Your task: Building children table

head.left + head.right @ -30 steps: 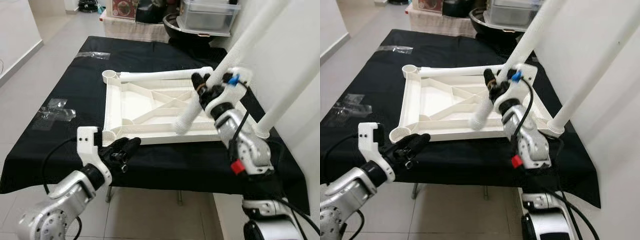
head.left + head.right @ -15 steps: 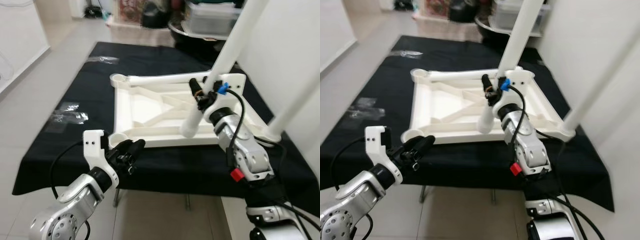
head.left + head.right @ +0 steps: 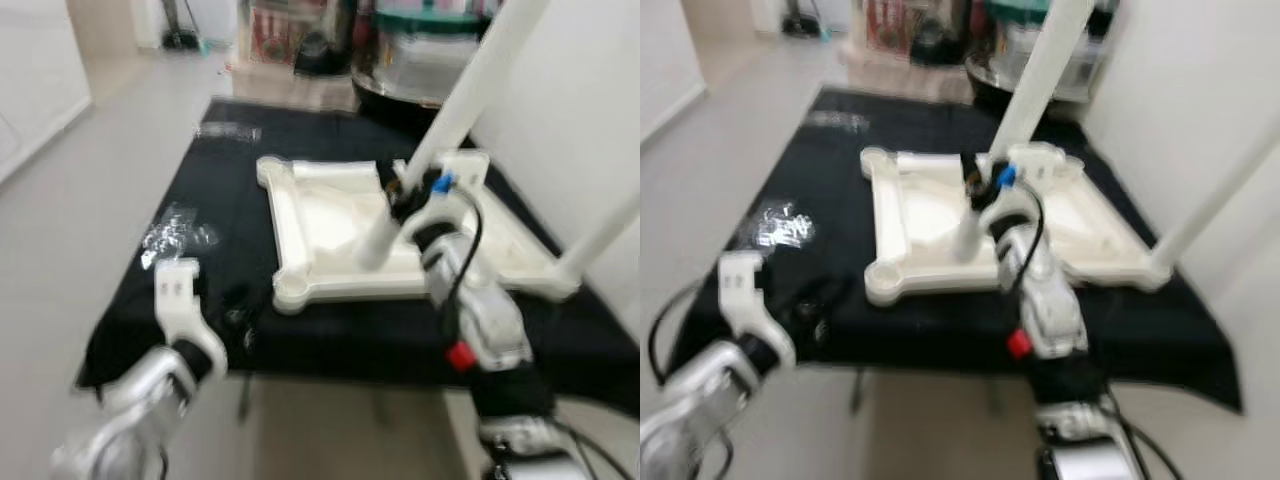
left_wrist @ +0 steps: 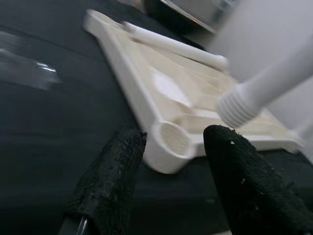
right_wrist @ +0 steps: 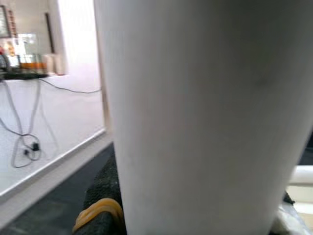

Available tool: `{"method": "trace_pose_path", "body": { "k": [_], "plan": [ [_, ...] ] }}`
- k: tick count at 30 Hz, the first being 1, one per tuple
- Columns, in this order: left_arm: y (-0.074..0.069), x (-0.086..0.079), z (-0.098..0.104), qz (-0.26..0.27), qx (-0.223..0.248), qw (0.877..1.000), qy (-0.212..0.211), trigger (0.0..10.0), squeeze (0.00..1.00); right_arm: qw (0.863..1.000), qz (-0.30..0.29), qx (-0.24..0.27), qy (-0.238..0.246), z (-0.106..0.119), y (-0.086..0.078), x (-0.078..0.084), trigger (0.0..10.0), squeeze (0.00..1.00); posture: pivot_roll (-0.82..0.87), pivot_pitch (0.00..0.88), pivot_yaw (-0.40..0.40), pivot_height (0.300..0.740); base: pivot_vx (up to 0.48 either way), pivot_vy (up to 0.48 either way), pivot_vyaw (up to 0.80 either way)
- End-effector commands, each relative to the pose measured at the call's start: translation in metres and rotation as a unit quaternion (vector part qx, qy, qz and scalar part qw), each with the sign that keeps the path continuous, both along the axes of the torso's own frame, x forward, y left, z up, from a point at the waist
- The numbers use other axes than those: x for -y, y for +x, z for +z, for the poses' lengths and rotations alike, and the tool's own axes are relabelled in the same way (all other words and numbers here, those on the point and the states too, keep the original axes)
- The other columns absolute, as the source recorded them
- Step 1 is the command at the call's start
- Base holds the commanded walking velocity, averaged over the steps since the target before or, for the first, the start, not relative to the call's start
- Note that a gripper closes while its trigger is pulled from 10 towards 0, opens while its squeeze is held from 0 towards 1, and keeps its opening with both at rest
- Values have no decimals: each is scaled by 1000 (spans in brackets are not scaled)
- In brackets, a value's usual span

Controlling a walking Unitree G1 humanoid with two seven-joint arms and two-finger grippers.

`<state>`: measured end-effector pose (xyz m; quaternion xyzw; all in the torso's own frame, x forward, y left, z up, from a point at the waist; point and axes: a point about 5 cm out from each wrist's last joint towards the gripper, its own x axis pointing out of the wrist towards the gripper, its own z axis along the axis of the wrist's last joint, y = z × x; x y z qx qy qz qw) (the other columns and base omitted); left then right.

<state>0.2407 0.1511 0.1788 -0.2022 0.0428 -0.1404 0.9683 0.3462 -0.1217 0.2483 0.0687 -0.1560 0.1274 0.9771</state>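
Left eye view, blurred. An upturned white tabletop (image 3: 330, 215) lies on a black cloth (image 3: 215, 215). Nearest, the left gripper (image 4: 168, 183) hangs before the tabletop's near corner socket (image 4: 172, 138), fingers (image 4: 110, 178) spread apart, grasping nothing. Over the tabletop's middle, the right gripper (image 3: 405, 195) clasps a loose white leg (image 3: 440, 130) slanting upward, its threaded end (image 3: 370, 250) low above the tabletop. Another leg (image 3: 600, 235) stands in the tabletop's right corner; a third (image 4: 173, 46) lies along its far edge. Left of the tabletop, clear tape (image 3: 228, 131) sits on the cloth.
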Motion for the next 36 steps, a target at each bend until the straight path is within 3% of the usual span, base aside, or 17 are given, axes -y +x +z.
{"method": "trace_pose_path", "body": {
  "k": [1,10,19,29,31,34,36],
  "plan": [
    [1,6,-1,-4,-1,1000,-7,10000,0,1000,-17,10,1,6,0,10,10000,0,84,66,-134,740,0,0,0],
    [0,11,-1,1,6,1000,12,10000,0,999,-20,28,20,17,4,10,10000,0,85,69,-136,740,0,0,0],
    [-4,20,-2,-12,6,1000,11,10000,0,999,-33,25,10,19,23,15,10000,0,91,90,-146,740,0,0,799],
    [-11,27,3,-20,10,1000,14,10000,0,1000,-6,11,7,34,47,31,10000,0,98,114,-147,740,0,0,0],
    [-12,28,3,-23,9,1000,11,10000,0,1000,11,4,4,35,50,35,10000,0,103,117,-146,740,0,0,0],
    [-20,32,2,-38,8,999,14,10000,0,990,139,-19,-18,38,53,42,10000,0,106,129,-136,740,0,0,0],
    [-25,35,1,-51,5,999,16,10000,0,981,191,-26,-23,41,53,47,10000,0,107,140,-132,740,0,0,0]
  ]
}}
